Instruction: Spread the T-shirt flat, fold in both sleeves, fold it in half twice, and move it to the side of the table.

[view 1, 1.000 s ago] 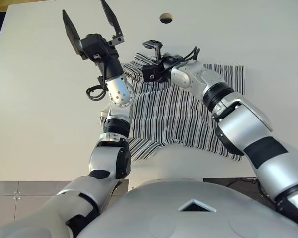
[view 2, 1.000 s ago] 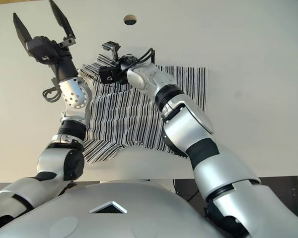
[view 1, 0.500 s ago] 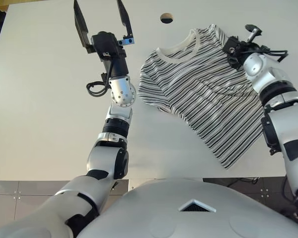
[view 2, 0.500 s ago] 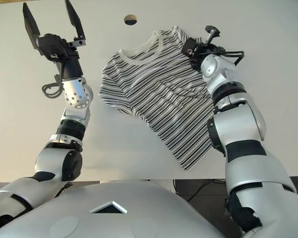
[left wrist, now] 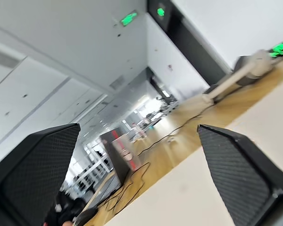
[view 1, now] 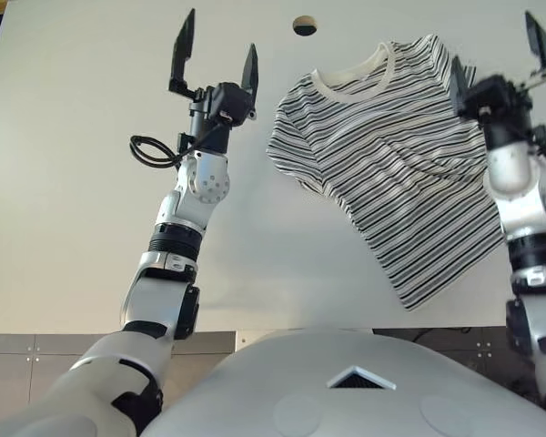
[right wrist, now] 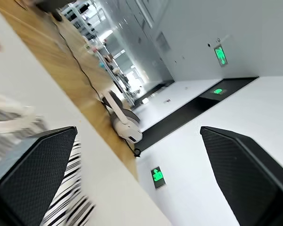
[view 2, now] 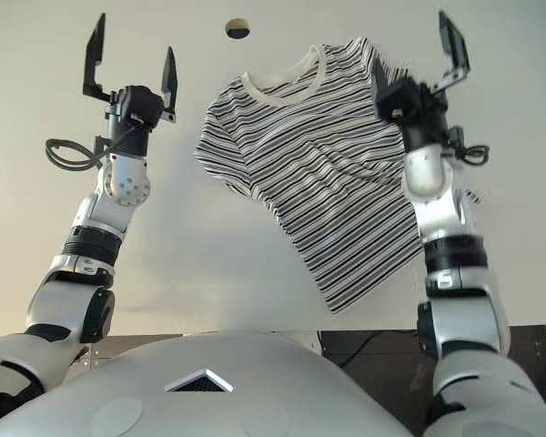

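Note:
The black-and-white striped T-shirt (view 1: 391,155) lies face up and slanted on the white table (view 1: 73,182). Its white collar (view 1: 350,82) is at the far side and its hem reaches the near right edge. My left gripper (view 1: 217,62) is raised, open and empty, just left of the shirt's left sleeve (view 1: 291,150). My right gripper (view 1: 497,56) is raised over the shirt's right shoulder, open and holding nothing. The right gripper hides part of the right sleeve. In the right wrist view, stripes of the T-shirt (right wrist: 66,207) show between the open fingers.
A round cable hole (view 1: 303,25) sits in the table just beyond the collar. Bare tabletop stretches to the left of the left arm. The table's near edge (view 1: 282,326) runs close below the shirt's hem.
My right gripper dragged the bunched shirt open toward the right, then let go and rose, now open. My left gripper stayed open and swung a little toward the shirt.

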Controlling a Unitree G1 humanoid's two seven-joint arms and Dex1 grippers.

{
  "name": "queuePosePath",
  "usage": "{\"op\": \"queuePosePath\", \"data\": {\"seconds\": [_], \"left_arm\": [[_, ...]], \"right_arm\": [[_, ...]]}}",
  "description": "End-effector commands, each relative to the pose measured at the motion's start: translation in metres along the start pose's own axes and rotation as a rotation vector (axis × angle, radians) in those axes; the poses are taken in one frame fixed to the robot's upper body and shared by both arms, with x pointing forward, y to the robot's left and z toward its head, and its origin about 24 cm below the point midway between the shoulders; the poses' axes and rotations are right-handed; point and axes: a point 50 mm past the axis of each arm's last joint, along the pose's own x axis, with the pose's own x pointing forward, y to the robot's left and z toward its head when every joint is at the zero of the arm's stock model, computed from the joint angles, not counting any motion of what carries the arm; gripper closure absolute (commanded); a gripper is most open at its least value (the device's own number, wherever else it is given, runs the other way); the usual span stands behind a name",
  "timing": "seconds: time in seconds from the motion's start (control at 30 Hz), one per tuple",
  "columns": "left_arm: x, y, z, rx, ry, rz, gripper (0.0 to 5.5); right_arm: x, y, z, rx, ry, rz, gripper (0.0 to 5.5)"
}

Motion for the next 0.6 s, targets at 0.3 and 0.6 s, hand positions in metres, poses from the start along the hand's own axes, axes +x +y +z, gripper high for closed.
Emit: {"op": "queuePosePath", "data": {"seconds": [0.3,0.6], "left_arm": [[-0.029,-0.073,0.013,0.466,-0.297,-1.0,0.9],[-0.037,-0.012,-0.04,0.687,-0.134,-1.114,0.9]], "right_arm": [[-0.057,-0.014,0.098,0.045,-0.369,0.364,0.67],[-0.106,0.023,0.086,-0.03,-0.35,0.808,0.67]]}}
